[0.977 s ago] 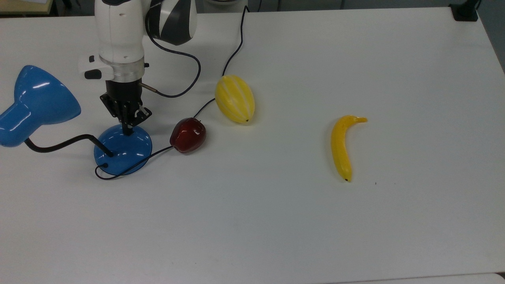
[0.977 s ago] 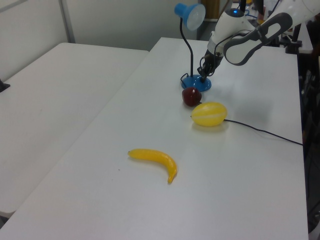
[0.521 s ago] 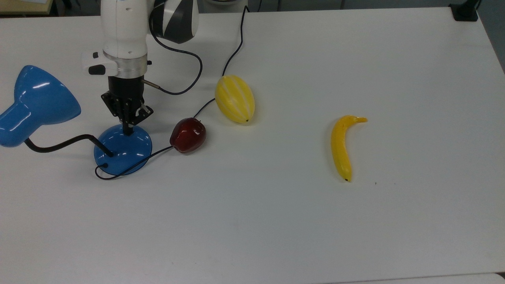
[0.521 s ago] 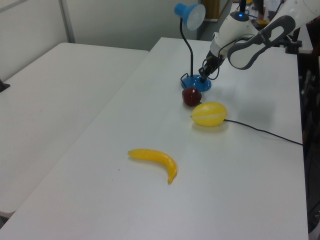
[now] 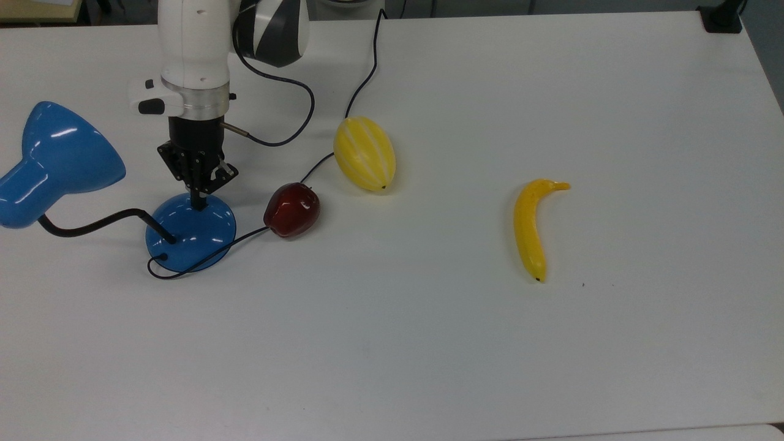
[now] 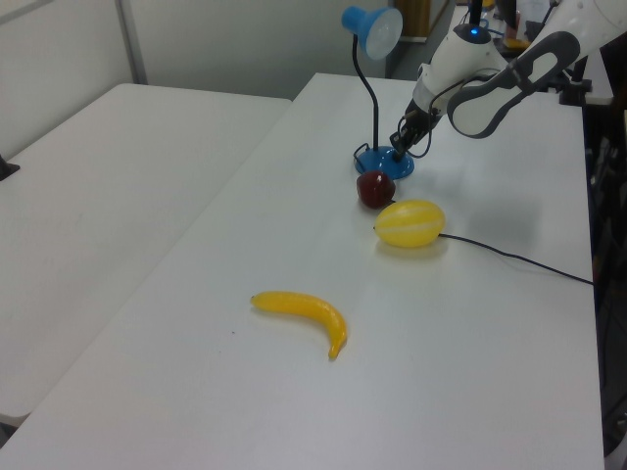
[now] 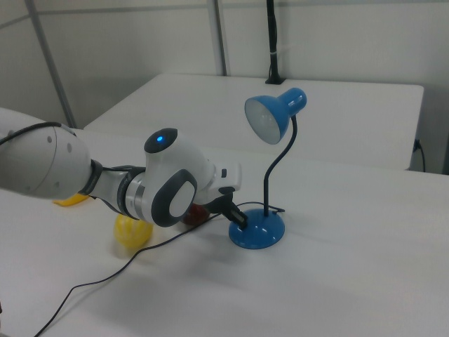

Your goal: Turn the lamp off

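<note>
Gripper (image 5: 197,205), fingers together, presses its tip on the lamp (image 5: 190,229) base; bulb appears unlit, so switching seems done.

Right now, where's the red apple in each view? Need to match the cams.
Top view: the red apple sits left of centre, between the lamp's blue base on the top view's left and the yellow melon up to its right.
Left view: upper middle, just below the base, above the melon.
Right view: mostly hidden behind the arm; a red sliver left of the base.
Shared landmark: the blue base.
</note>
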`<state>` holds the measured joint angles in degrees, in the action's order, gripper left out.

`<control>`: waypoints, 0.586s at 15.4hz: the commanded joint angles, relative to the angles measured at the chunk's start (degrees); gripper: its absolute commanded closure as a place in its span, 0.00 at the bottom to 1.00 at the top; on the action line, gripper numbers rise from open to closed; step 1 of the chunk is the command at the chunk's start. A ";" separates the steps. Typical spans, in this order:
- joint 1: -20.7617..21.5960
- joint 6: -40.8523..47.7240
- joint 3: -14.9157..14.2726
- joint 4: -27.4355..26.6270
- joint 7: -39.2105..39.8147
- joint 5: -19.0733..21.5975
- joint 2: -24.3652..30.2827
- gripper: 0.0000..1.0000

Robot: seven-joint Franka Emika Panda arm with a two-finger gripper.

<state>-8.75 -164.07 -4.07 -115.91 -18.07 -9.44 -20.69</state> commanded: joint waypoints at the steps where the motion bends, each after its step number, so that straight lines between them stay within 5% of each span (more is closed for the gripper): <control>1: 0.75 0.15 0.02 -4.59 -0.65 -0.66 -2.17 1.00; 9: 0.31 13.31 1.16 -5.56 -1.44 0.12 7.67 1.00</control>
<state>-8.73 -156.19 -3.60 -119.20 -18.24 -9.44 -17.93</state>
